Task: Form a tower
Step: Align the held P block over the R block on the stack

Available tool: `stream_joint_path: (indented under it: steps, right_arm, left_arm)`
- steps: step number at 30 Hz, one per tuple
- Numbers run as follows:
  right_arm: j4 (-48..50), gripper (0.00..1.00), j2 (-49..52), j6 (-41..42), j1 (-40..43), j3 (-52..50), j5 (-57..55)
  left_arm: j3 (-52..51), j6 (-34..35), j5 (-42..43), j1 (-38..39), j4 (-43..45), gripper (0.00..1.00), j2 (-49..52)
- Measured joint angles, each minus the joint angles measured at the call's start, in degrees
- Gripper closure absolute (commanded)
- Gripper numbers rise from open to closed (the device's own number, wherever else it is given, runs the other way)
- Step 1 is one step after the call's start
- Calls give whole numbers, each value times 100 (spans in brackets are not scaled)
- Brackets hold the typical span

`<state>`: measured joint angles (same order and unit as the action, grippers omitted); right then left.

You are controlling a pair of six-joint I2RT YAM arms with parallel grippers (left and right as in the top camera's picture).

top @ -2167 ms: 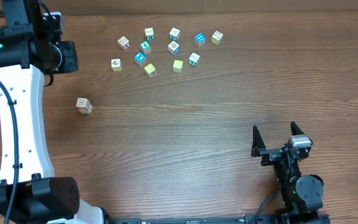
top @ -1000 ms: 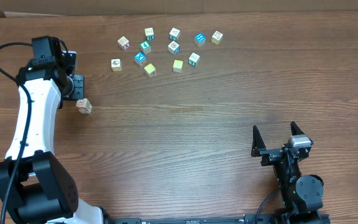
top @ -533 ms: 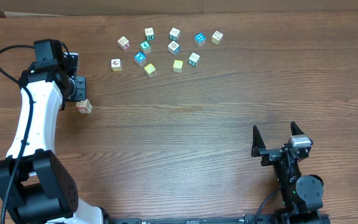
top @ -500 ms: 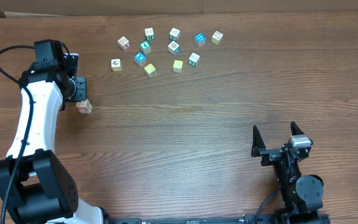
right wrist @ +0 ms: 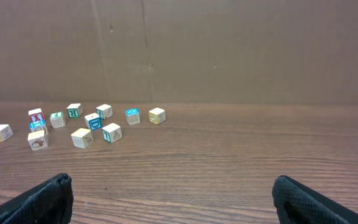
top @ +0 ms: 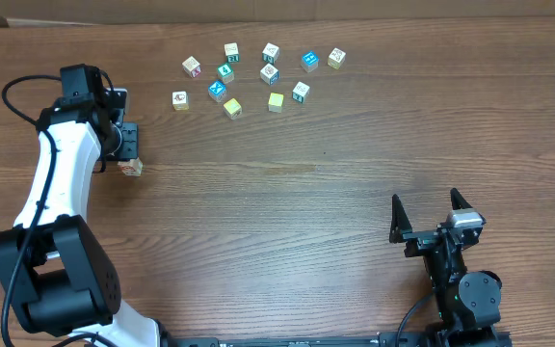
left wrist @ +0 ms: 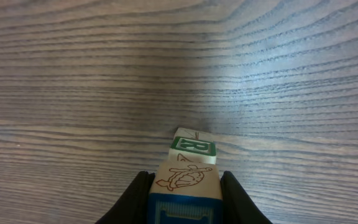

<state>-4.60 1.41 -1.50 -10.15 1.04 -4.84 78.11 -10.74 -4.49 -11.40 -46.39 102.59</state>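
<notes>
Left gripper [left wrist: 185, 180] has closed in on the tower [left wrist: 192, 152]; clenched around its blue-edged, turtle-faced cube.

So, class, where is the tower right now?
Overhead view: the tower stands on the table's left side, beside the left tool gripping a cube, apart from the loose cubes.

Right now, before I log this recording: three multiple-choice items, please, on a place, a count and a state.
1. Where does the tower stand?
A. left of the loose cubes, apart from them
B. amid them
C. right of them
2. How many loose cubes are there?
A. six
B. twelve
C. twenty
3. The left gripper is:
A. open and empty
B. shut on a turtle cube
C. out of view
Key: A, the overhead view shows it alone at the left. B, twelve can be counted overhead. B, the wrist view shows fingers clamping the cube's sides.
</notes>
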Motion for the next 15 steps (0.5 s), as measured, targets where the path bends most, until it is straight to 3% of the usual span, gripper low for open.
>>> stream_joint_path:
  steps: [15]
  right_arm:
    - [2, 0, 0, -2, -2, 0, 0]
  left_arm:
    - [-9, 0, 2, 0, 101, 89, 96]
